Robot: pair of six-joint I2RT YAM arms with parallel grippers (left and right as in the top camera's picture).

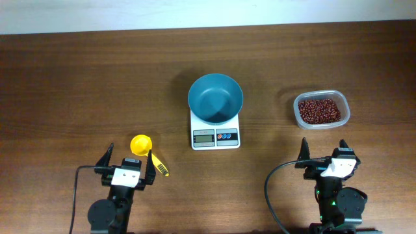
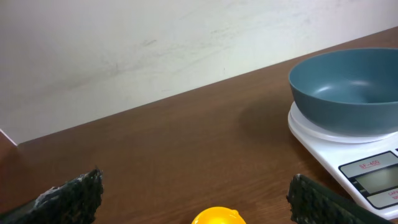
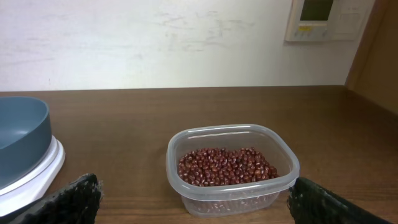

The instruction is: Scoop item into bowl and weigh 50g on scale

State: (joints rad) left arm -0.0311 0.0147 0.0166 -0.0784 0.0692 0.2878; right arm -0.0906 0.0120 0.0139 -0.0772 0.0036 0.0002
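Note:
The teal-blue bowl stands empty on the white scale at mid-table; both show in the left wrist view, bowl and scale, and the bowl's edge in the right wrist view. The red-brown beans lie in a clear plastic tub, also in the right wrist view. A yellow scoop lies left of the scale, its bowl just ahead of my left gripper. My left gripper is open and empty. My right gripper is open and empty, just short of the tub.
The wooden table ends at a white wall behind. A wall control panel hangs above the table's far right. Black cables run from both grippers toward the front edge.

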